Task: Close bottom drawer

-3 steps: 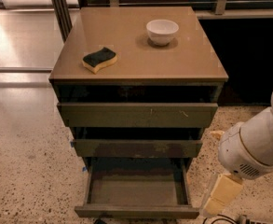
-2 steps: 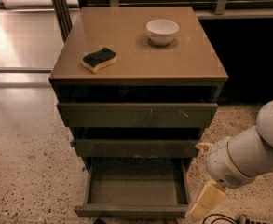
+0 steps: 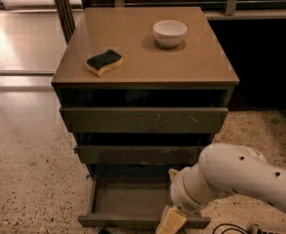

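The bottom drawer (image 3: 128, 199) is found pulled out below the table (image 3: 147, 69), with its shallow tray exposed and its front at the lower edge of the view; no shift of it is noticed against the earlier pictures. What has changed is the arm (image 3: 240, 177): it has been carried leftwards from the right side, so that the pincer (image 3: 171, 222) is now placed at the right part of the drawer front, seemingly touching it. A push inward is judged to be prepared. The arm is held low, with the wrist turned down. The pincer is open.
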### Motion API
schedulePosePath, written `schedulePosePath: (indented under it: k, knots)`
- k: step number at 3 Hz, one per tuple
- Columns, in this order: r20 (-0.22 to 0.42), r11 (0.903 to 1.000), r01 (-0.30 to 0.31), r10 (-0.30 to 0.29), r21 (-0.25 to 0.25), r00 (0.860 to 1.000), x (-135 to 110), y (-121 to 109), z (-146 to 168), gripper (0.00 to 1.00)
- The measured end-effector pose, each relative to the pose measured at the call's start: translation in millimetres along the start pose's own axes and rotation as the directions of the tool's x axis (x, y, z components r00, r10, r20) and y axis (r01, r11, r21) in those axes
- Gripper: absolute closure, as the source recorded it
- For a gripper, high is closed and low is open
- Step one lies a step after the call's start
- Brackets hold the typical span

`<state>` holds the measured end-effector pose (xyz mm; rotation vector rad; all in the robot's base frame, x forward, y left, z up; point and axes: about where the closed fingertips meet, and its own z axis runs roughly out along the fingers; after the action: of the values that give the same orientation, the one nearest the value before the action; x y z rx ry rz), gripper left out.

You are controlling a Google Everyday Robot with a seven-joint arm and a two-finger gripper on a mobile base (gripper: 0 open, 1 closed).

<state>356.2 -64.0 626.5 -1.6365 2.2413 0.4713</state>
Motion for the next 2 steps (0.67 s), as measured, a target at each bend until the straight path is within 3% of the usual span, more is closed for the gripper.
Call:
schedulePosePath:
  k: [1, 2]
  knots:
    - [0.02, 0.9967, -0.062, 0.061, 0.053, 0.998, -4.7, -10.4, 5.6, 0.19]
    - [0.022, 0.9968, -0.061, 0.06, 0.051, 0.998, -5.1, -10.5, 3.9, 0.42]
